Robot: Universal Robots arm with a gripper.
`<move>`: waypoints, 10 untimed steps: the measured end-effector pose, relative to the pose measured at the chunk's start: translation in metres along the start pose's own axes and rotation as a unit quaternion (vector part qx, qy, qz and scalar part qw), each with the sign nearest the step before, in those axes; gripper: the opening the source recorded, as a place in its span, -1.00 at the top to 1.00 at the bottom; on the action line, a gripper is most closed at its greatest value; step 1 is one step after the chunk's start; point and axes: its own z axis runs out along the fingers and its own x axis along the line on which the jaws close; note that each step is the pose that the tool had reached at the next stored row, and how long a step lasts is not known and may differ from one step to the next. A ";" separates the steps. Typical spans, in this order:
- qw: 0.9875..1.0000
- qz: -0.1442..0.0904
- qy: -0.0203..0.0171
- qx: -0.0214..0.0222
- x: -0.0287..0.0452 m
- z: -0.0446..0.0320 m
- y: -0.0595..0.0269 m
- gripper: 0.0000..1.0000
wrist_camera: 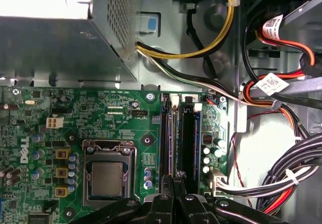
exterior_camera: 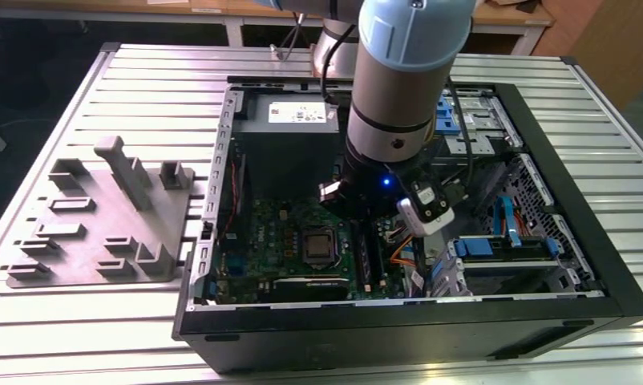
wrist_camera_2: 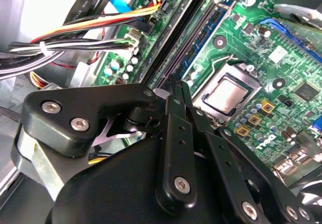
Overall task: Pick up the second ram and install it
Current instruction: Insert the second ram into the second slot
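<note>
The second ram is a thin blue-green stick standing edge-on along the black memory slots of the green motherboard. In the second wrist view the ram runs away from my fingertips beside a black slot. My gripper sits low inside the open computer case, its two black fingers pressed close together on the ram's top edge about midway along the slot line. In the second wrist view the gripper lines up with the stick. The ram's near half is hidden under the fingers.
The processor socket lies beside the slots. Cable bundles crowd the other side, and the power supply stands beyond the board. A grey holder fixture rests on the slatted table at the exterior view's left. Case walls close in all round.
</note>
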 end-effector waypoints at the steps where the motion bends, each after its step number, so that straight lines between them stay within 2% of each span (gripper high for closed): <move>1: 1.000 0.000 0.000 0.000 0.0000 0.0001 -0.0002 0.84; 10: 1.000 0.000 0.000 -0.001 0.0001 0.0024 -0.0004 0.84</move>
